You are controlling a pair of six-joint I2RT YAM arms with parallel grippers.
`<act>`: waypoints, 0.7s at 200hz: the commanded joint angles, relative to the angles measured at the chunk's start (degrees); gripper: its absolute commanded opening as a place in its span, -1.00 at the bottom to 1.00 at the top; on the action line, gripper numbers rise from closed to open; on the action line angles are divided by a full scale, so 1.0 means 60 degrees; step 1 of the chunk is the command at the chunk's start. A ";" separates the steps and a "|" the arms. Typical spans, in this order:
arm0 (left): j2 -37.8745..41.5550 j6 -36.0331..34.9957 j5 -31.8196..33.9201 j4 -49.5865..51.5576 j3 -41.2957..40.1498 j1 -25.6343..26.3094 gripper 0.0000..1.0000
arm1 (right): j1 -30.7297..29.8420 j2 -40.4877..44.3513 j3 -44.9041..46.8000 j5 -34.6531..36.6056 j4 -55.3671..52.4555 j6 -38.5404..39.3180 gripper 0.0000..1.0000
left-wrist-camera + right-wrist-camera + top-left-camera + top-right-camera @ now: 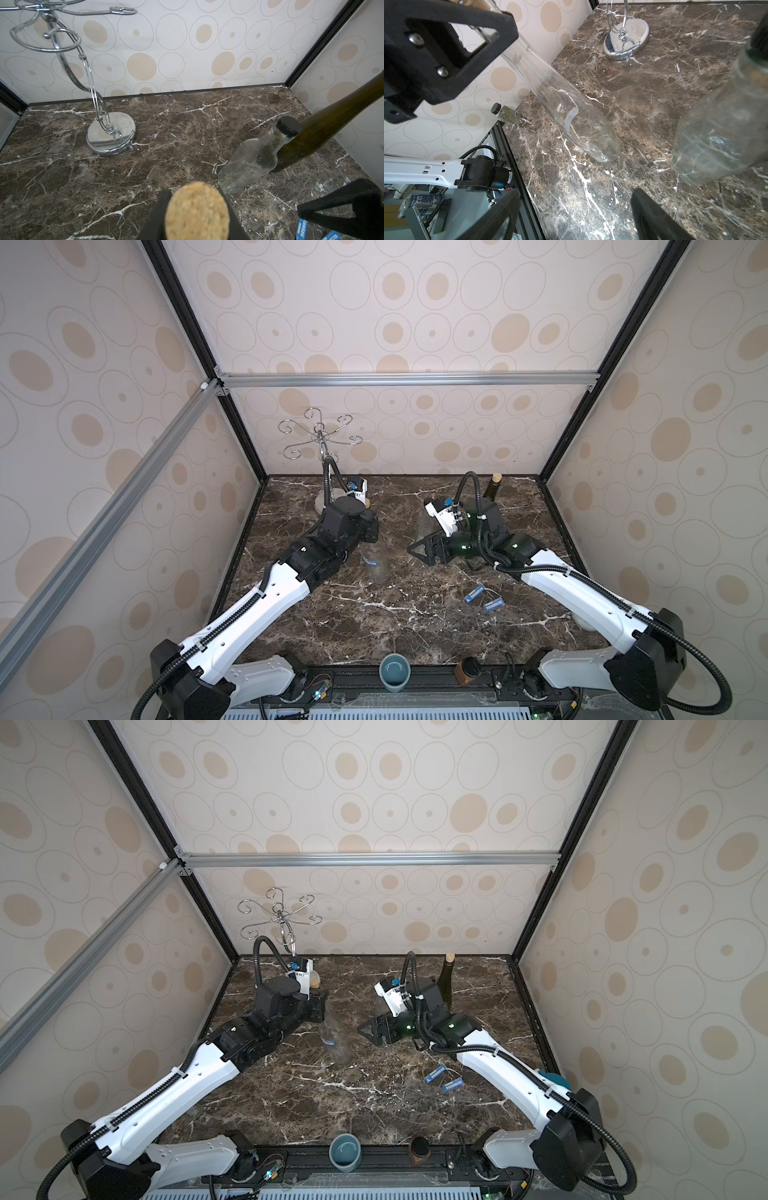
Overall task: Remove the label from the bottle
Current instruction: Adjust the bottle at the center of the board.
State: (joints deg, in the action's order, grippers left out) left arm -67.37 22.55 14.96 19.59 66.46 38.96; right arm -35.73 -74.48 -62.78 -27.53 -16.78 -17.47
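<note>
Bottle [380,573] stands base-down on the tabletop [374,626], about mid-table. Long axis runs up to the corked neck and seems to lean slightly toward the back wall; exact tilt I can't tell. Label [371,560] is a blue band on the body, on the side facing my bases. My left gripper [370,527] is clamped tight on the neck just under the cork [197,209], arm reaching forward and inward. My right gripper [575,193] is spread wide and holds nothing. It sits beside the bottle, not touching, pointing sideways at it, forearm angled in from the right.
</note>
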 commanded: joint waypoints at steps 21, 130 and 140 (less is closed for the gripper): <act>0.0034 0.0371 -0.0098 -0.1098 0.0058 0.0056 -0.75 | -0.0090 0.0152 -0.0065 0.0178 -0.0177 0.0078 0.74; 0.0076 0.0195 -0.0886 -0.1328 -0.0079 0.0057 0.28 | -0.0081 0.0422 -0.0041 0.0397 -0.0430 0.0213 0.74; 0.0058 0.0105 -0.1114 -0.1341 -0.0048 0.0046 0.39 | -0.0087 0.0472 -0.0039 0.0435 -0.0483 0.0231 0.74</act>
State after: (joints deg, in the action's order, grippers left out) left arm -67.92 23.66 11.42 13.52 64.97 39.03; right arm -35.73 -73.63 -62.78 -25.63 -18.52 -17.23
